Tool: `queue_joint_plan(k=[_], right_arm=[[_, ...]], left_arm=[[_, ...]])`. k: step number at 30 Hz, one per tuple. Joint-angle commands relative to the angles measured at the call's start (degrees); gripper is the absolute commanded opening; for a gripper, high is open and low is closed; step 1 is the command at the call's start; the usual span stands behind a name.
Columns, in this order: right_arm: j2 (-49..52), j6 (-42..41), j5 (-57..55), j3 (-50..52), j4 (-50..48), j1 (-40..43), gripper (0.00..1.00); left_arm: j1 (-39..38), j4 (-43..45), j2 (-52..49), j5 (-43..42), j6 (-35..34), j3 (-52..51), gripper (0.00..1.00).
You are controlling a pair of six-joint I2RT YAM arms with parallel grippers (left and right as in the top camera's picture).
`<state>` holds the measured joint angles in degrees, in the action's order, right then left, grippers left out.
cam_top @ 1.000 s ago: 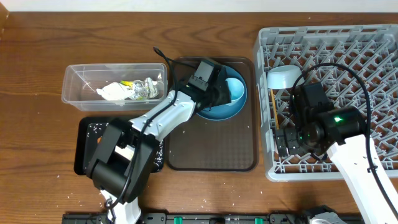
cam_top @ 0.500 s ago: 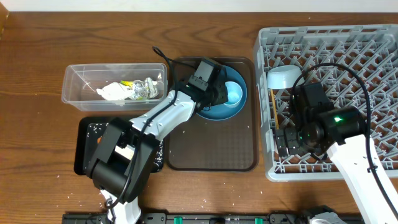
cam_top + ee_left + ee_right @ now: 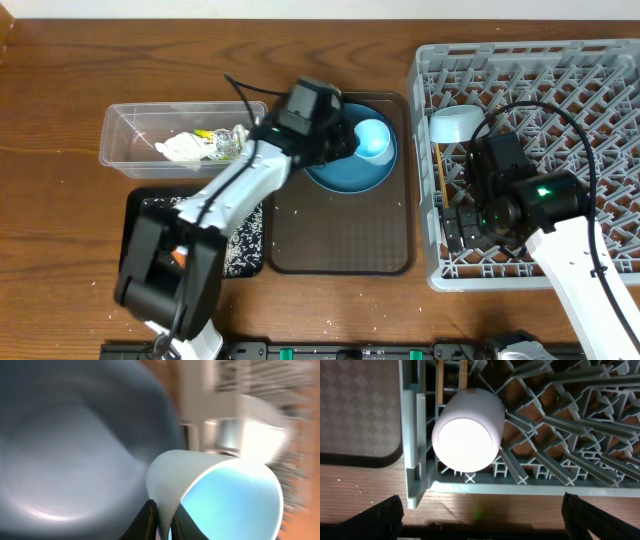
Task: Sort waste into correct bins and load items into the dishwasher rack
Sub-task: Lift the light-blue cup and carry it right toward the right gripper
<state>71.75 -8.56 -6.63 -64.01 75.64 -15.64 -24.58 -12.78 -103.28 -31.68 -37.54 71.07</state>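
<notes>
Left gripper (image 3: 162, 515) is clamped on the light-blue plastic cup (image 3: 220, 495), one finger inside the rim and one outside, so you are pinching a single thin wall. The cup is over the large blue round plate (image 3: 65, 450), which sits on the brown serving tray (image 3: 340, 240). The wrist view is blurred, and you cannot tell whether the cup is clear of the plate. Its mouth opens upward and leans away from the big grey plastic lattice rack (image 3: 560, 70), so its long axis is near upright but tilted. Main risk, as a judgement: an edge pinch this shallow lets the cup pivot around the pads or slide out on the carry and drop onto the plate. It could also clip the rack's near wall if carried low. Right gripper (image 3: 482, 520) hangs spread wide and empty over the rack's near corner, beside a pale inverted cup (image 3: 466, 430) and the wooden chopsticks (image 3: 440, 380). Watch for crowding there.
</notes>
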Motion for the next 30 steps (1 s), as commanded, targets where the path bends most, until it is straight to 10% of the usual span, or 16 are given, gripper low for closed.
queue_joint_plan(k=[1, 11, 30], right_arm=[[0.1, -0.2, 0.0, 0.0, 0.0, -0.5, 0.99], [0.1, -0.2, 0.0, 0.0, 0.0, -0.5, 0.99], [0.1, 0.5, 19.2, 0.4, -0.3, -0.5, 0.99]], left_arm=[[3.2, 0.3, 2.1, -18.3, -0.1, 0.4, 0.12], [8.4, 0.3, 2.3, -50.2, 2.4, 0.4, 0.12], [8.2, -1.4, 2.3, -58.4, 6.1, 0.4, 0.12]])
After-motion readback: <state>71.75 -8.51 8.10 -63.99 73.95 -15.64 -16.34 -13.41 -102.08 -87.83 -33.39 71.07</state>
